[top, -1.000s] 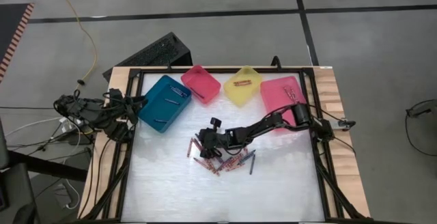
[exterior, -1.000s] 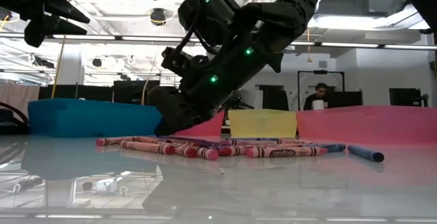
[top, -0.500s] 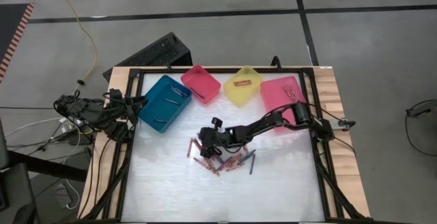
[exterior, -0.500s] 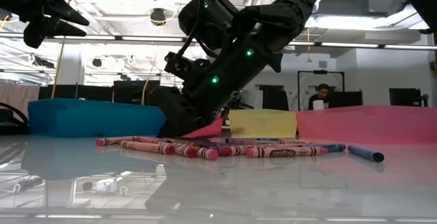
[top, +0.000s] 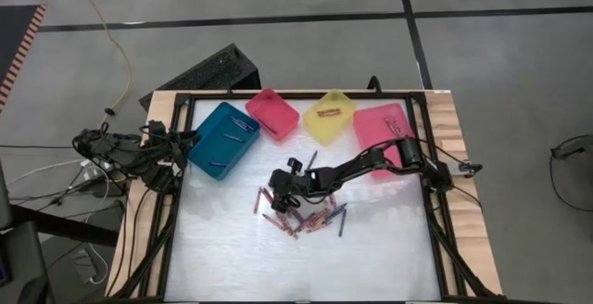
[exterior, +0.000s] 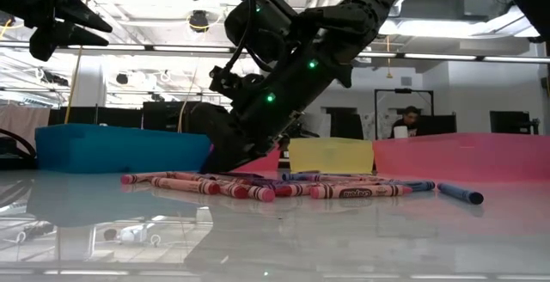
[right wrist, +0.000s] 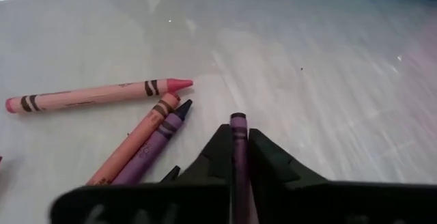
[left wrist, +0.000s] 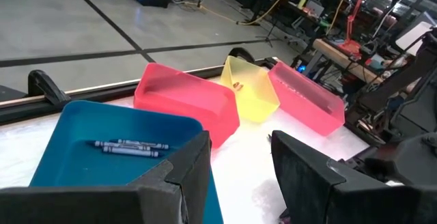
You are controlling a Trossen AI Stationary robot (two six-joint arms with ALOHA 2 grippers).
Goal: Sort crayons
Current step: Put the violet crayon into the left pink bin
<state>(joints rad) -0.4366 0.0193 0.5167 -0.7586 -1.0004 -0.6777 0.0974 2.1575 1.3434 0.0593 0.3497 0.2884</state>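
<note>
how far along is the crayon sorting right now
Early to midway. Done: a few crayons already lie in the teal bin, the yellow bin and the large pink bin. In hand: the right hand is shut on a purple crayon at the pile. Left: the loose crayons spread over the table's middle. The left hand waits open near the teal bin.

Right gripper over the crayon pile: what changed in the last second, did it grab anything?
Yes. The right gripper has closed on a purple crayon at the pile's left end, and that crayon now shows between the jaws in the right wrist view. The arm barely shifted. The bins and the left gripper, parked open by the teal bin, stayed put, but one loose dark crayon now lies behind the right arm.
</note>
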